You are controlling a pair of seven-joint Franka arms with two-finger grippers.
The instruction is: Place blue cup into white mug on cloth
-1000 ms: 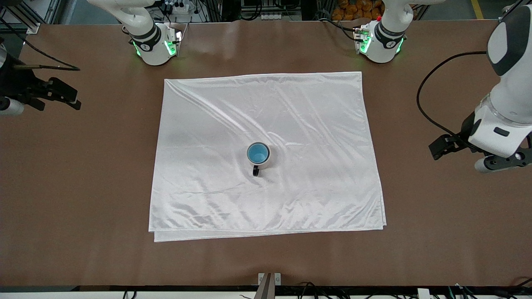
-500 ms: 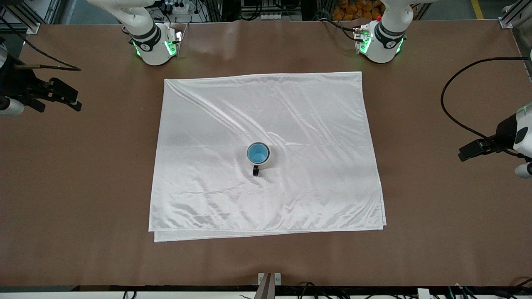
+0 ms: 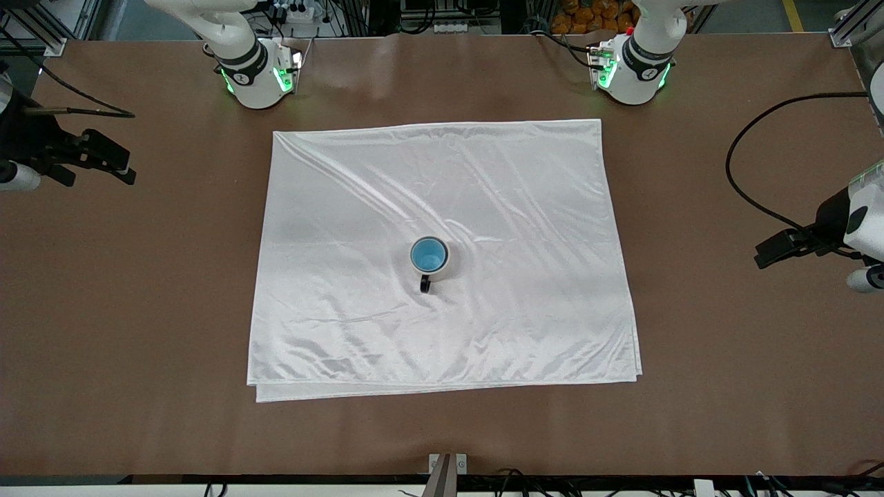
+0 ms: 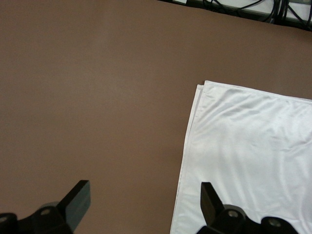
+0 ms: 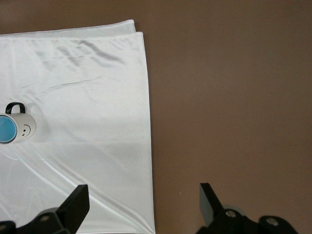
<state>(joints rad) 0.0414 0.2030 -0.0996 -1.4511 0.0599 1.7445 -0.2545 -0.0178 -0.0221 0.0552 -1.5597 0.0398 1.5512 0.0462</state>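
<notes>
Blue cup [image 3: 428, 255] nested in the white mug [image 3: 440, 266] near the middle of the cloth [image 3: 442, 179].

Bare brown table [image 3: 138, 310] ringed the cloth on every edge, widest toward each arm's end. The left gripper [image 4: 144, 204] hung over bare table just off the cloth's edge, fingers spread wide, holding nothing. The right gripper [image 5: 144, 204] hung over the cloth's edge at the right arm's end, likewise spread wide and empty.
</notes>
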